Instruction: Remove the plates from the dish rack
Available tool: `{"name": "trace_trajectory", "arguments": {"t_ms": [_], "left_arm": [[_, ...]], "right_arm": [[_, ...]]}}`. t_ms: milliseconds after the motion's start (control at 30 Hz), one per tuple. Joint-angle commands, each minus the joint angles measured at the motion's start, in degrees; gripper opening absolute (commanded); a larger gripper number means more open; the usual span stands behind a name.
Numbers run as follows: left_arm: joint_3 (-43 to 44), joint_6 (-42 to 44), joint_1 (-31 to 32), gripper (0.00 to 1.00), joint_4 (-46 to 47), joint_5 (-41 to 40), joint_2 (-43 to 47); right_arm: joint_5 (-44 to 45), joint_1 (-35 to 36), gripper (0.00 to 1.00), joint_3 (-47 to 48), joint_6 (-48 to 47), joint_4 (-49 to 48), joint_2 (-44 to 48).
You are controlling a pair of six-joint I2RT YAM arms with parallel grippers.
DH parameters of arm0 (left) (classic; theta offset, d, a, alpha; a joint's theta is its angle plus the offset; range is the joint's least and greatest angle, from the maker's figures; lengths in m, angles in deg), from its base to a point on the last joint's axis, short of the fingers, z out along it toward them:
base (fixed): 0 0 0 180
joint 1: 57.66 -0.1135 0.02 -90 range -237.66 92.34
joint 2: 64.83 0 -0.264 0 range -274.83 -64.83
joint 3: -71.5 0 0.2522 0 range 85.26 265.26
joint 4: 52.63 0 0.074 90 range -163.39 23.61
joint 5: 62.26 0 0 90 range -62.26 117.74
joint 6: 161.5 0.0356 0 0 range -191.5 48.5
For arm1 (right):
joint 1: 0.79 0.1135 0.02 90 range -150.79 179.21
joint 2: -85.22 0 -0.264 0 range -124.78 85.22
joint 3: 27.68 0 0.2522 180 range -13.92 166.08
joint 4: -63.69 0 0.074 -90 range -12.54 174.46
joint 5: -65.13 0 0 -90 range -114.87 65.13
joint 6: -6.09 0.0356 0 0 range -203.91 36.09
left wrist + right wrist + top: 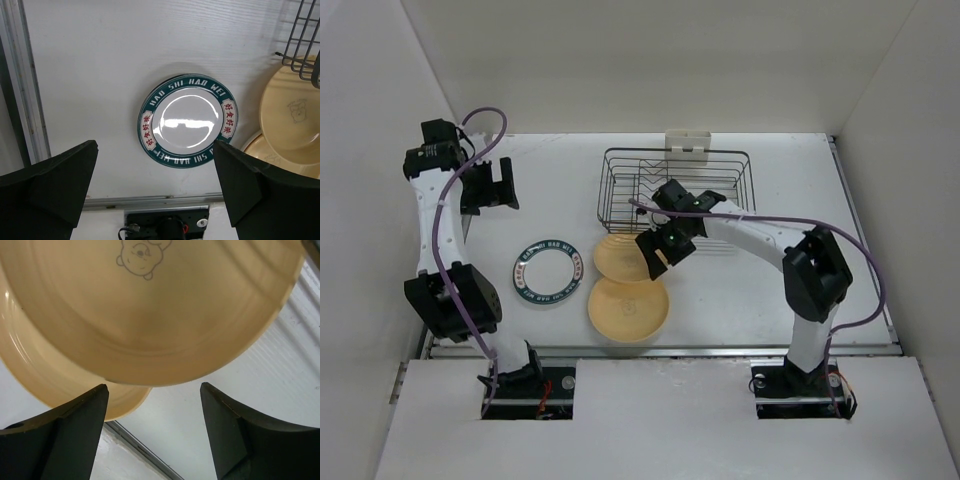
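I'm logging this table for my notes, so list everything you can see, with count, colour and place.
dish rack: one, dark wire, far centre of the table
white block: one, white, on the rack's far side
green-rimmed plate: one, white centre, flat, left of the yellow plates
bear plate: one, pale yellow, before the rack, overlapping the second bear plate
second bear plate: one, pale yellow, nearest the arms
table: one, white
cables: two, purple, one per arm
left hand: open, far left
right hand: open, at the bear plate's edge
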Motion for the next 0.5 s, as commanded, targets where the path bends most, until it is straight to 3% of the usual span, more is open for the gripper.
{"name": "trace_trajectory", "arguments": {"t_ms": [0,200,333,467], "left_arm": [[-1.2,1.2,-0.2,1.0,0.0,0.7,4.2],[-1.8,1.2,-0.2,1.0,-0.7,1.9,5.4],[-3.0,1.2,-0.2,1.0,-0.7,1.9,6.6],[-4.2,1.7,-0.2,1.0,-0.2,1.9,7.7]], "right_arm": [[2.9,0.4,0.8,-0.9,1.7,-2.0,5.1],[5.8,0.4,0.86,-1.7,10.0,-5.1,5.0],[10.6,0.4,0.95,-8.8,25.9,-7.6,10.0],[11.9,0.4,1.0,-16.3,34.9,-15.4,13.7]]}}
